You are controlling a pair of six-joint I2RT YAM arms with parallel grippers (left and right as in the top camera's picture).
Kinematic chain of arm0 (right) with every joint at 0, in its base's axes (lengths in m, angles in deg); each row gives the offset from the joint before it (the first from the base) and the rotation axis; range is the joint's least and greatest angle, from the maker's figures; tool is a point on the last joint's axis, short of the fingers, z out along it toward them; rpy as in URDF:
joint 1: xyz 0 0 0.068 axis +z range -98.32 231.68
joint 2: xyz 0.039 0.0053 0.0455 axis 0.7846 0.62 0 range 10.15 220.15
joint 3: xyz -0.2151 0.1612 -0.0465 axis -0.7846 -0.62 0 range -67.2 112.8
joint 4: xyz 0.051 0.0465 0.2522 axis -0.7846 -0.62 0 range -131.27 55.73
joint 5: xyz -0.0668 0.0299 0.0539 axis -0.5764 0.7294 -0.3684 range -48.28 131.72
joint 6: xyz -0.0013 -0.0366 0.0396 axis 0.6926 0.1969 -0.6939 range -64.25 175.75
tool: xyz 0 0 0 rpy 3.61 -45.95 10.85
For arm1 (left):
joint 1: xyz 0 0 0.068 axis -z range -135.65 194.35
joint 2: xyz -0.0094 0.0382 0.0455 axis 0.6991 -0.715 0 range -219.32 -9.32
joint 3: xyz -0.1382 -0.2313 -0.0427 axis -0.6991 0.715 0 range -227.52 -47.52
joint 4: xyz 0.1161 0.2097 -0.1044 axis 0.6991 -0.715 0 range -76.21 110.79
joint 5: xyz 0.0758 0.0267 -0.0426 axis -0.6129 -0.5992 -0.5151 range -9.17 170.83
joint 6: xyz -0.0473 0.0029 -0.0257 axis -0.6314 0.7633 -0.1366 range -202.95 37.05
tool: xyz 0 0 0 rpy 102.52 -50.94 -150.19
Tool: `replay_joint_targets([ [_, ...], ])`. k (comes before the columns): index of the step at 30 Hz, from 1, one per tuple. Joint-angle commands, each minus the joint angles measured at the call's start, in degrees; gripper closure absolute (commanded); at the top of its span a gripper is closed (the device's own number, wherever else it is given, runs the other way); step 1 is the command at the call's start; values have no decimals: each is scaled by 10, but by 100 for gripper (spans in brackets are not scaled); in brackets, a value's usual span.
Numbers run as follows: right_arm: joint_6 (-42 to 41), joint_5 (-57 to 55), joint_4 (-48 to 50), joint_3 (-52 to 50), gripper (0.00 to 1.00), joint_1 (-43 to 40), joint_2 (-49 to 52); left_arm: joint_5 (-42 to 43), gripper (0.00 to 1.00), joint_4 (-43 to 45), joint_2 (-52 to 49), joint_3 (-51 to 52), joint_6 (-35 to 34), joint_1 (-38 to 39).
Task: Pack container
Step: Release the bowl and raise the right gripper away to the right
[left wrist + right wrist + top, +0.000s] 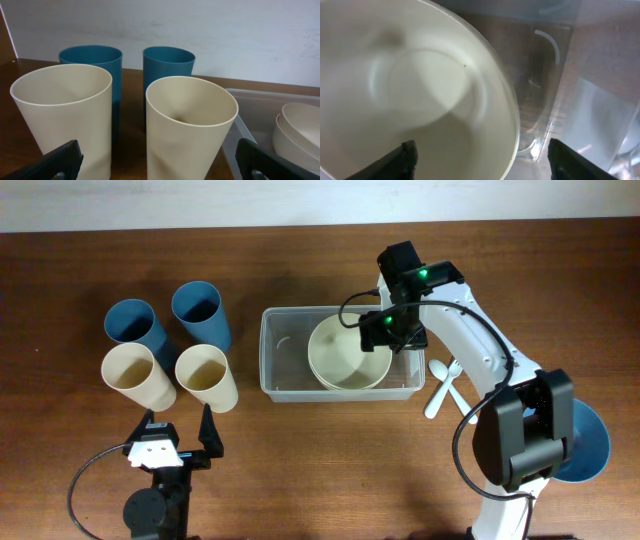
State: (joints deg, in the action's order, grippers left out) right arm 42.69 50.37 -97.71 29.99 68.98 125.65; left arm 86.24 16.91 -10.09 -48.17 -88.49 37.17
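We count four cups: two blue cups [130, 323] [198, 308] and two cream cups [128, 367] [203, 368]. We count three bowls: two cream bowls [340, 350] [292, 150] nested together and one blue bowl [590, 442]. We also count one clear container [268, 352], two white utensils [438, 367] [436, 402] and two claws [180, 422] [385, 330].

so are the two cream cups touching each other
Apart. The left wrist view shows a clear gap between the left cream cup and the right cream cup, with table showing through it.

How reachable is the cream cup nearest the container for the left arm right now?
Probably yes. The left gripper sits open just in front of that cream cup, nothing between them, though the second cream cup stands close beside it.
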Motion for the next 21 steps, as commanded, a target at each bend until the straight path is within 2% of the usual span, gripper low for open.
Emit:
replay_joint_targets([
  [1, 2, 1, -35, 39, 19, -2, 2, 4, 0, -4, 5, 1, 9, 2],
  [12, 2, -64, -252, 260, 18, -55, -49, 4, 0, -4, 5, 1, 9, 2],
  [21, -25, -74, -339, 278, 19, -203, -102, 4, 0, -4, 5, 1, 9, 2],
])
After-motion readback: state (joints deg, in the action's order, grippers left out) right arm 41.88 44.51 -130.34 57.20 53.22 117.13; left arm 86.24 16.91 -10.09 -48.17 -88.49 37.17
